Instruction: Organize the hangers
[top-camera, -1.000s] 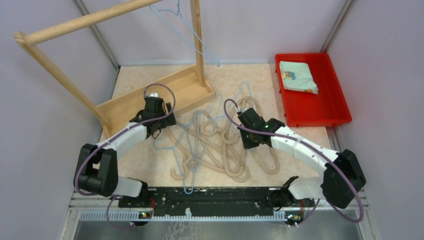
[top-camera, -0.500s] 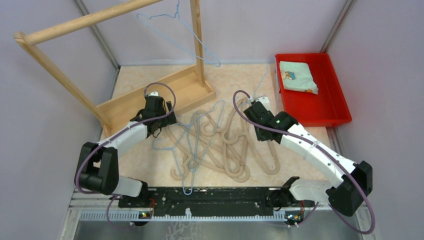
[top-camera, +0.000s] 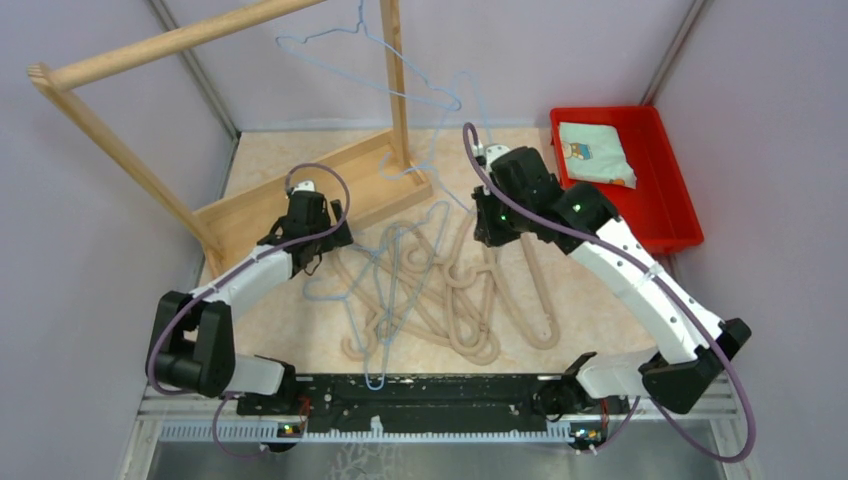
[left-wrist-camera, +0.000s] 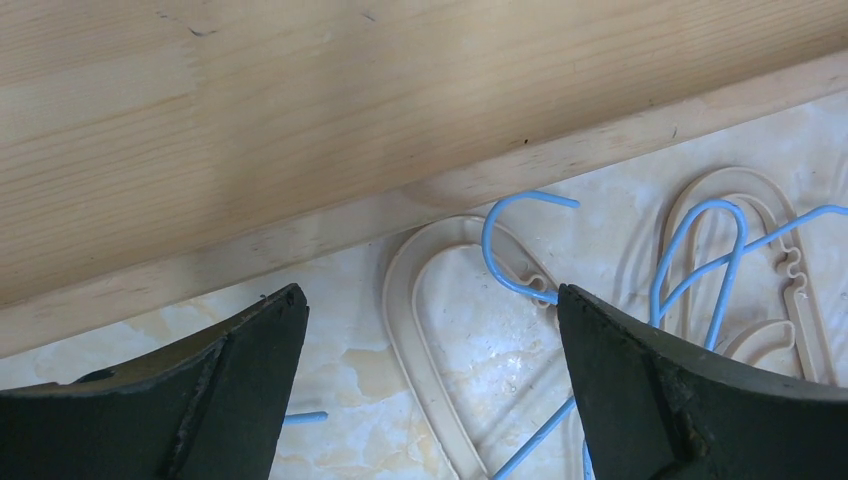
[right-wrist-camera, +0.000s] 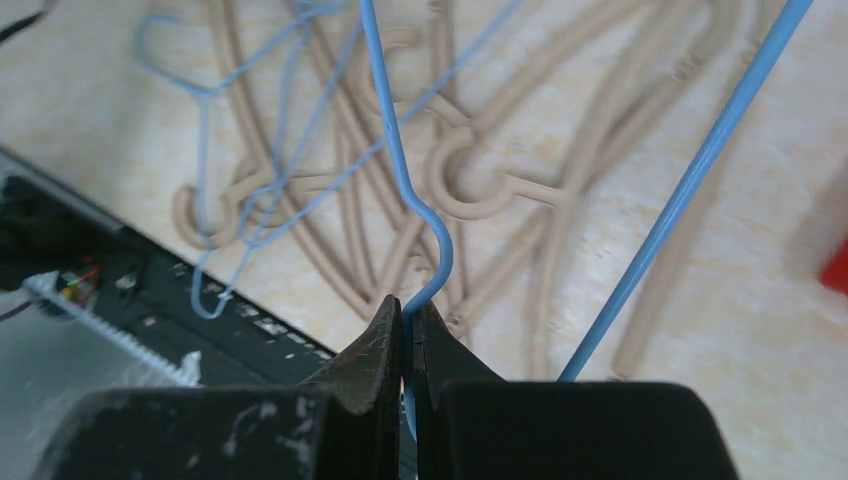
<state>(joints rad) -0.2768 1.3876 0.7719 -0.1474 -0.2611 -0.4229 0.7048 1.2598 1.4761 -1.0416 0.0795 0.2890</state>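
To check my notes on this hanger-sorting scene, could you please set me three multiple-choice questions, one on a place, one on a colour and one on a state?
1. Where does the red tray sit?
A. at the far right of the table
B. at the near left corner
C. in the centre

2. What colour is the hanger in the right gripper?
A. beige
B. red
C. light blue

3. How is the left gripper?
A. shut on a beige hanger
B. open, holding nothing
C. shut and empty

Answers:
1 A: the top view shows it by the right wall, at the far side.
2 C: the right wrist view shows a light-blue wire pinched between the fingers.
3 B: its fingers stand wide apart with nothing between them.
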